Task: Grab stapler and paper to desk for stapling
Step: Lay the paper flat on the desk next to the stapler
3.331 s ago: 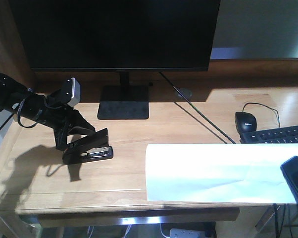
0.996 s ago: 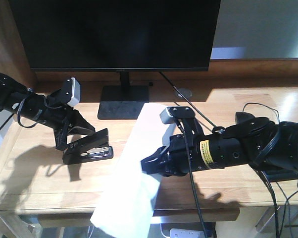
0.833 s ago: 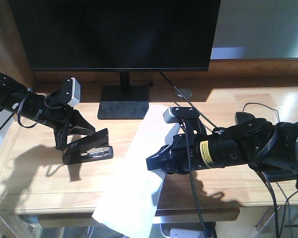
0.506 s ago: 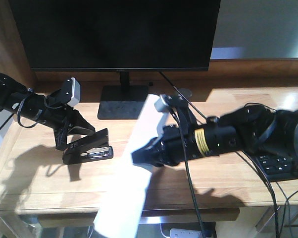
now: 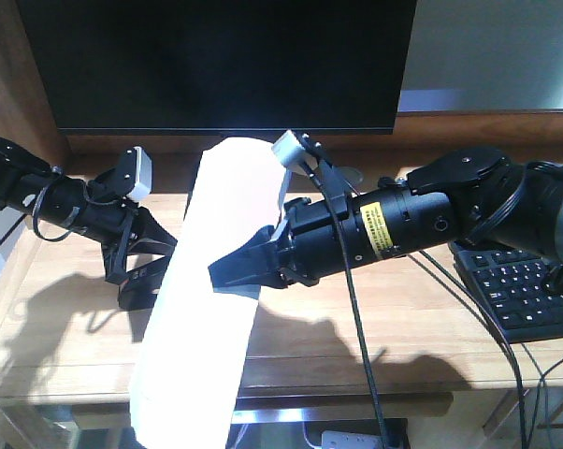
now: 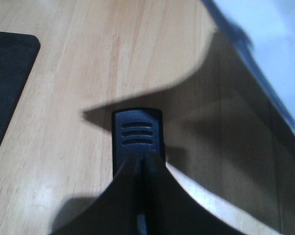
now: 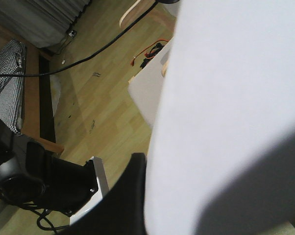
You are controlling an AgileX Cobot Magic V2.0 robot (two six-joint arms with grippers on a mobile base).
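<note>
The white paper (image 5: 207, 281) hangs tilted in mid-air over the desk (image 5: 57, 318), running from near the monitor down past the front edge. My right gripper (image 5: 233, 273) is shut on its right edge. In the right wrist view the paper (image 7: 226, 98) fills the right side beside one black finger (image 7: 123, 196). The black stapler (image 5: 137, 288) rests on the desk at the left, mostly hidden behind the sheet. My left gripper (image 5: 129, 267) is shut on it. The left wrist view shows the stapler's ridged tip (image 6: 137, 132) sticking out past my shut left gripper (image 6: 140, 169).
A large black monitor (image 5: 225, 65) stands at the back, its base (image 6: 5, 73) behind and right of the stapler. A black keyboard (image 5: 525, 290) lies at the right under my right arm. Cables cross the desk's middle and hang over its front edge.
My right arm has swung left and come down with the paper, which now hangs in front of the stapler. The left arm and stapler have not moved.
</note>
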